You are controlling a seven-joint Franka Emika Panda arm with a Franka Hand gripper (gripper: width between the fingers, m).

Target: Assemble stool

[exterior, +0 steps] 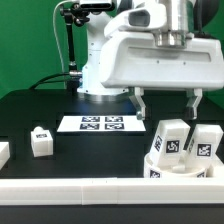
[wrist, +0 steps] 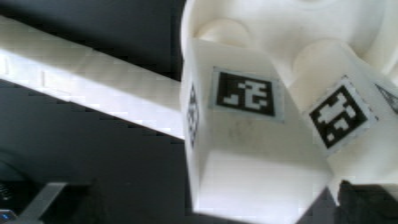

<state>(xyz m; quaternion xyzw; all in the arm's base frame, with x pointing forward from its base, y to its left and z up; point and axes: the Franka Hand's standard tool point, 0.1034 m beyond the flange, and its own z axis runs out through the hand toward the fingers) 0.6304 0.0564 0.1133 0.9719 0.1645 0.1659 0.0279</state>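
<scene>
The round white seat (exterior: 172,167) lies at the exterior view's right front. Two chunky tagged legs stand on it, one nearer the middle (exterior: 169,140) and one further right (exterior: 204,143). A third leg (exterior: 41,141) lies loose on the black table to the left. My gripper (exterior: 168,103) hangs open just above the two standing legs, a finger out to each side, holding nothing. The wrist view shows both legs close up, one (wrist: 240,120) beside the other (wrist: 347,110), with my gripper (wrist: 208,208) open above them.
The marker board (exterior: 100,123) lies flat in the middle, in front of the robot base. A long white border rail (exterior: 90,196) runs along the front edge and shows in the wrist view (wrist: 80,72). Another white part (exterior: 3,152) sits at the far left edge.
</scene>
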